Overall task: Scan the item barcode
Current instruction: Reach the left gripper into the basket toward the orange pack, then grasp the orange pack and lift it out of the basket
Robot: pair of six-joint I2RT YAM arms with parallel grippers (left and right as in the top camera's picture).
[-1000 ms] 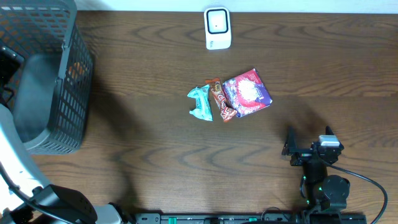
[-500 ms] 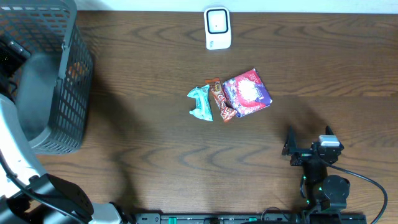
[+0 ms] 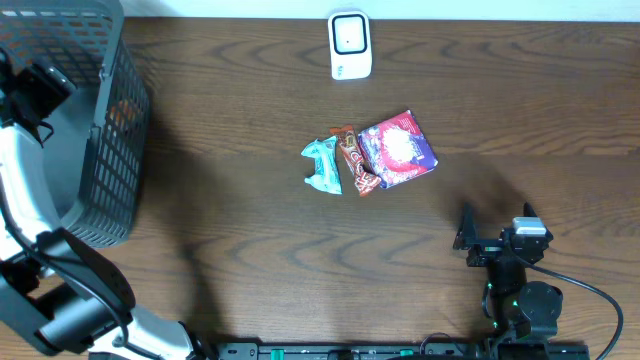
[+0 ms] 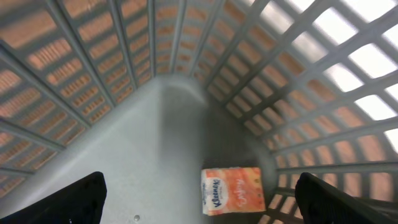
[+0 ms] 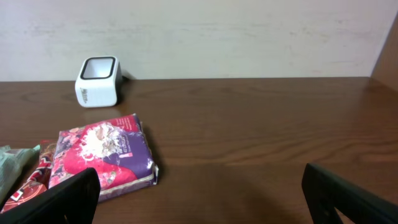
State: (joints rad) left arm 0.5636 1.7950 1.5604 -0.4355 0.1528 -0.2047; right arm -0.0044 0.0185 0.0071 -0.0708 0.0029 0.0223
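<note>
Mock shop checkout, staged on my wood table (image 3: 250,230). White scanner (image 3: 350,45) at 12 o'clock, grey mesh basket (image 3: 125,150) at 10 with a tissue pack (image 4: 232,190) inside, wrapped snacks (image 3: 370,155) near centre. Plain pale wall (image 5: 249,37) behind; nothing homely around.

My left arm (image 3: 15,200) is stretched far out to the left. My left gripper (image 4: 198,200) points down with its two fingers wide apart, holding nothing. My right arm (image 3: 520,300) is tucked in low, and my right gripper (image 5: 202,199) faces straight ahead, wide apart and empty too.
</note>
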